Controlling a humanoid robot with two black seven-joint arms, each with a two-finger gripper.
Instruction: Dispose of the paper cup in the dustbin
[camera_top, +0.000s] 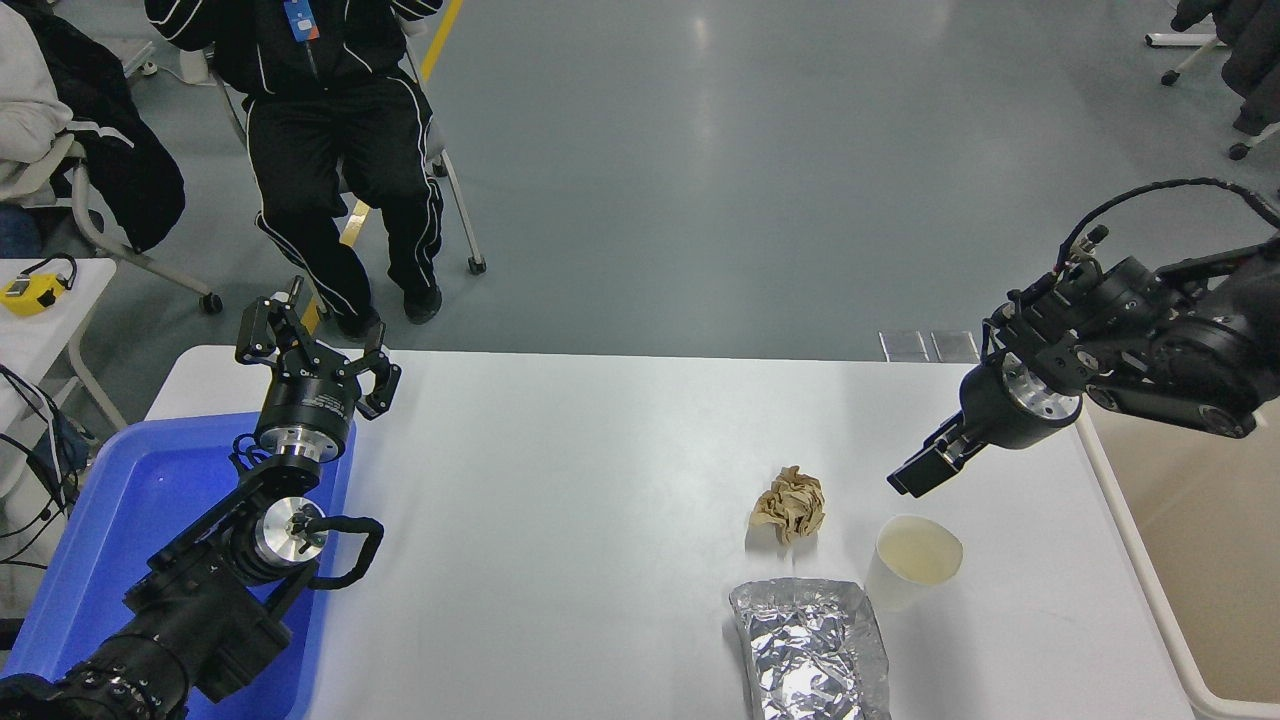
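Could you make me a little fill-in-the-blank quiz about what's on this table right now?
1. The paper cup stands upright, its open mouth facing ____.
2. The crumpled ball beside the cup is ____ in colour.
3. The left gripper is parked above the ____ tray.
4. The right gripper hangs just above the cup, touching ____; the dustbin waits at the table's right end.

Missing words: up; brown; blue; nothing

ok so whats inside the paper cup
Only the cream inner wall and bottom of the paper cup show, so it looks empty. The near inner wall is hidden behind its rim.
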